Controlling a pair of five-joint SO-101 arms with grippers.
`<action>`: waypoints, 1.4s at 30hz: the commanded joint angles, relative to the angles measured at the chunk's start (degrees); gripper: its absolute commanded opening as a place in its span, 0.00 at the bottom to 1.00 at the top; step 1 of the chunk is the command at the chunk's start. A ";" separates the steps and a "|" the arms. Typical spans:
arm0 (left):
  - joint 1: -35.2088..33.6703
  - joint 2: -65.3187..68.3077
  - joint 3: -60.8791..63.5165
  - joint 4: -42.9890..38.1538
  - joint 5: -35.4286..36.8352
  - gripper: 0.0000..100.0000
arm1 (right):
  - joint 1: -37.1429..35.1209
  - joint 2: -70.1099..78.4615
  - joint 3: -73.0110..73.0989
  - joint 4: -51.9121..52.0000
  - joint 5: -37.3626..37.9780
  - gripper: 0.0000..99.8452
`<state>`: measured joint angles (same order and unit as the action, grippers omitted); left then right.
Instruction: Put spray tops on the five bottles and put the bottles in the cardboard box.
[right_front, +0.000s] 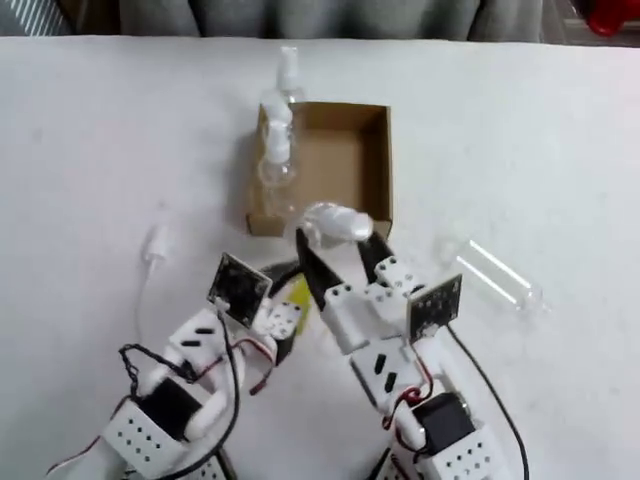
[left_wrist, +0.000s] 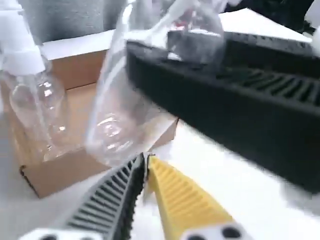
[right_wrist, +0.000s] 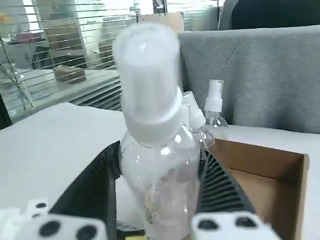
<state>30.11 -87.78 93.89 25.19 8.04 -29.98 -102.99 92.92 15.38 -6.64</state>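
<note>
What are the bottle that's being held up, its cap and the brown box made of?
The bottle looks like clear, glossy plastic, though glass can't be ruled out: you can see through it and it catches highlights. Its spray top seems to be frosted whitish plastic. The box is plain brown cardboard, dull, with thin walls.

Clear bottle (right_wrist: 160, 185), white spray top (right_wrist: 147, 85), brown cardboard box (right_front: 381, 170), black-and-yellow left hand (left_wrist: 146, 163)

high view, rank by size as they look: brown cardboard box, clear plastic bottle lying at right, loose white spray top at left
1. brown cardboard box
2. clear plastic bottle lying at right
3. loose white spray top
No two look alike in size.
</note>
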 joint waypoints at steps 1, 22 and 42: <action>-5.93 -1.01 -1.49 2.55 -0.53 0.02 | 1.63 -0.22 -1.14 -1.63 -0.35 0.01; -43.21 -1.01 0.00 14.59 -0.53 0.02 | 8.40 20.88 -10.73 -14.90 2.55 0.01; -45.32 -0.66 3.52 11.78 -7.30 0.02 | 12.97 63.69 -41.76 -15.16 2.46 0.01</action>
<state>-14.46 -87.78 97.67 38.64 1.45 -19.16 -42.59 58.20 1.85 -4.79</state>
